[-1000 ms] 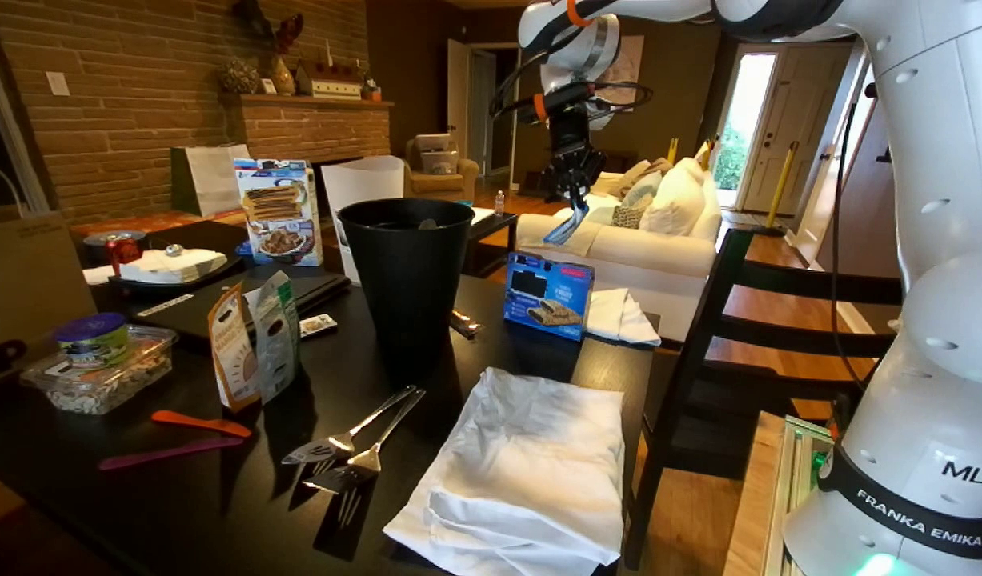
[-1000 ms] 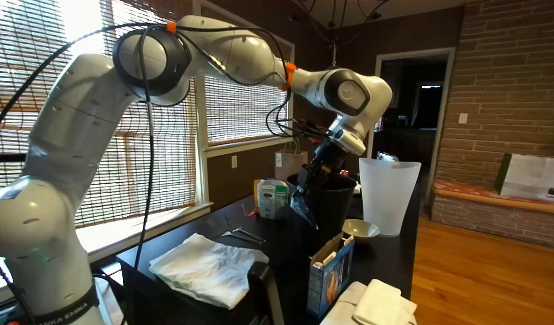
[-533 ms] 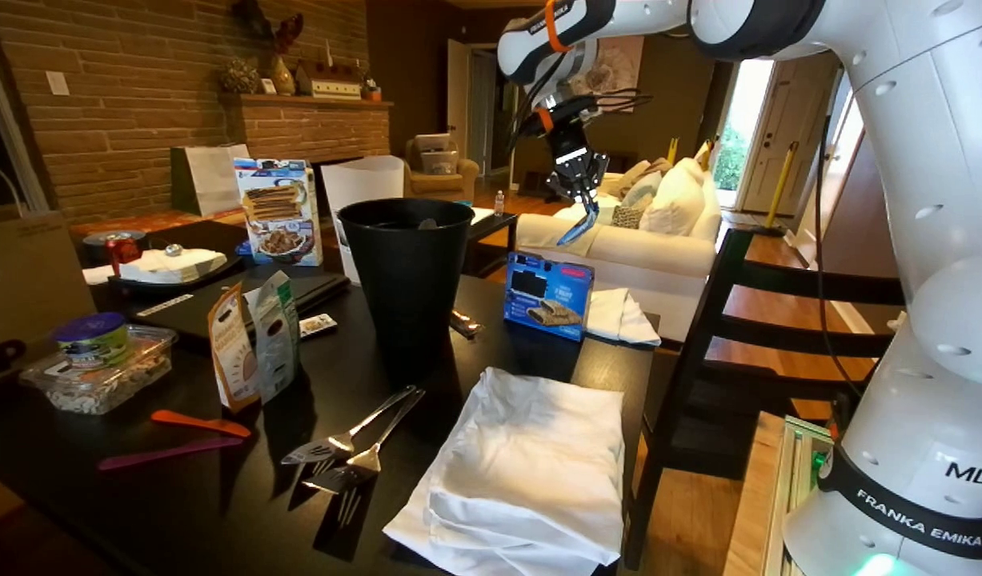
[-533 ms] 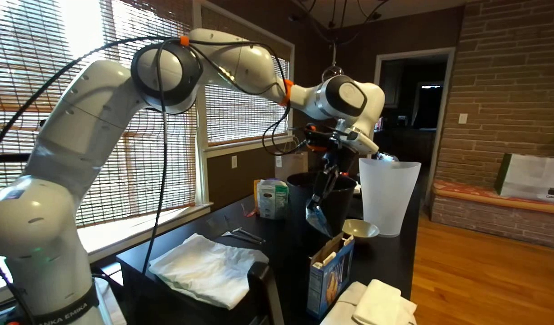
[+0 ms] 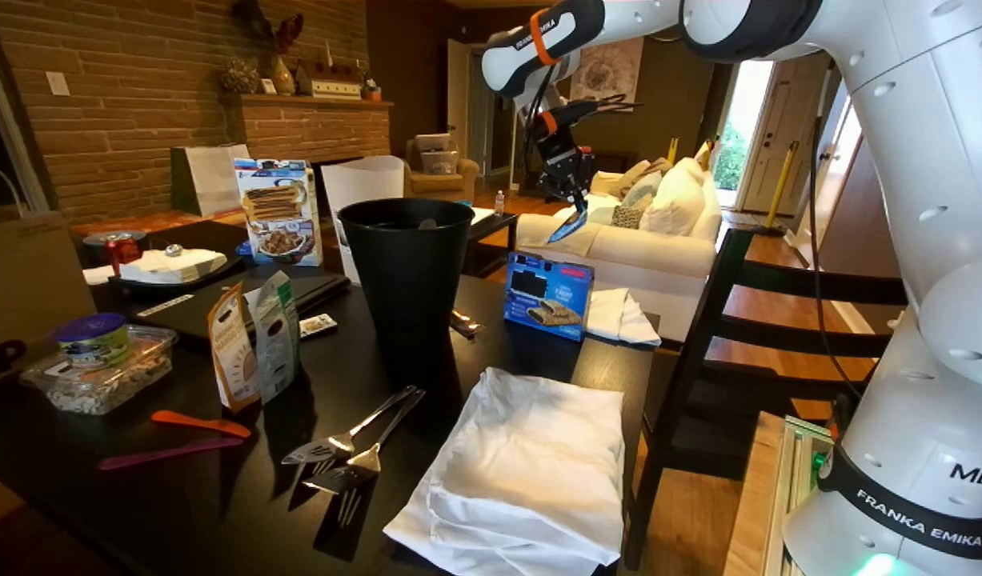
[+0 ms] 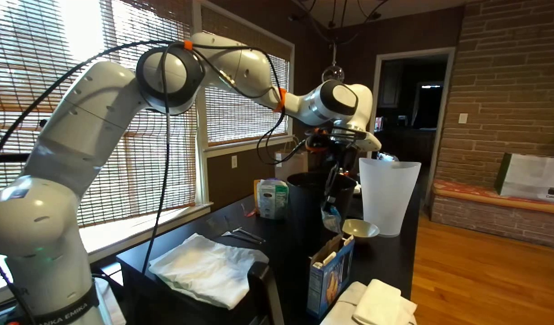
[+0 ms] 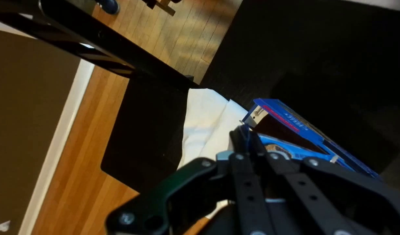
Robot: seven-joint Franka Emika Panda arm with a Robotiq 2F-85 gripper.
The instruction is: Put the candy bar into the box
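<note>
holds the tilted, blue-wrapped candy bar [image 5: 568, 228] pinched in the narrowed gripper [image 5: 579, 205], with clear air down to the box [image 5: 548, 296], near the edge of the table [image 5: 242, 512], between black bin [image 5: 406, 272] and white cloth [image 5: 621, 318]. looks into the box's dark opening in the wrist view, with floorboards [image 7: 193, 29] beyond the table; shows a bowl [image 6: 360, 228] near the bin in an exterior view.

Box [image 6: 334, 279] open at top; black bin [image 5: 406, 272] near, gap of tabletop [image 5: 488, 301] between.
</note>
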